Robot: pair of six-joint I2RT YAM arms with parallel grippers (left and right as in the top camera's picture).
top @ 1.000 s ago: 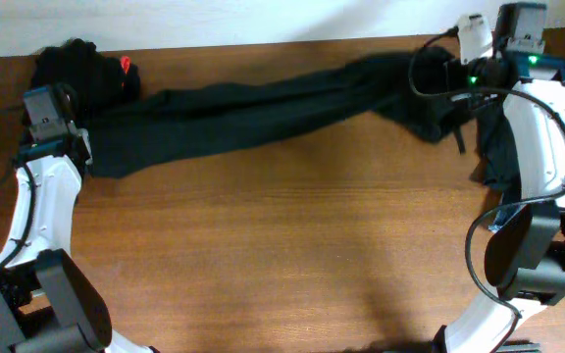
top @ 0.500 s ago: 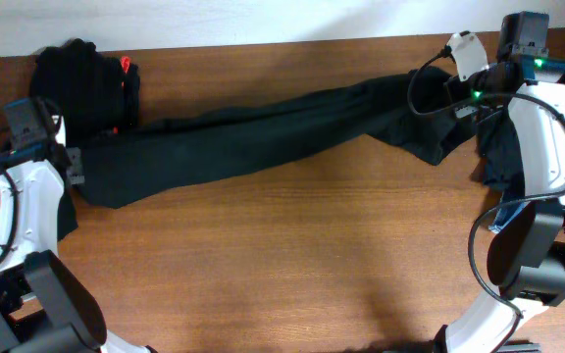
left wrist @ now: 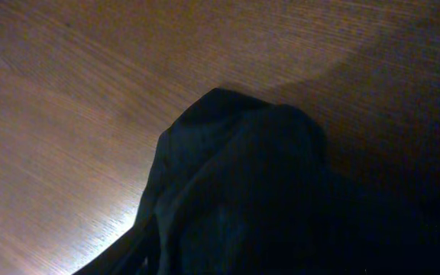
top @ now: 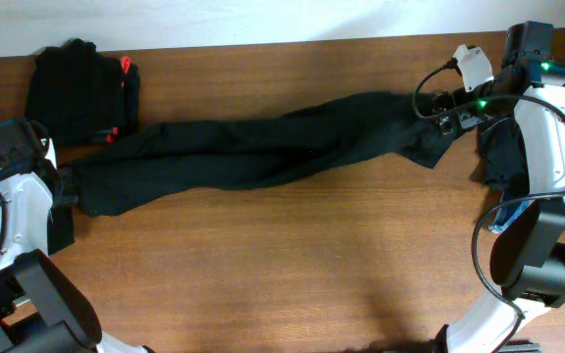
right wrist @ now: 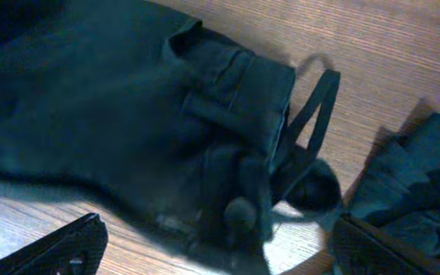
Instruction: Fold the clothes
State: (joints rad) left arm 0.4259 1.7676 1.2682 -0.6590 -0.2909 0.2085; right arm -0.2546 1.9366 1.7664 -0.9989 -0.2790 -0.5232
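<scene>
Matt black cloth on the jeans (top: pixel 253 152), soft and creased, thick stitched seams at the waistband (right wrist: pixel 239 72). Smooth brown wood for the table (top: pixel 292 265), fine grain, slight sheen under the light. Glossy white plastic on the right arm (top: pixel 547 127).
</scene>
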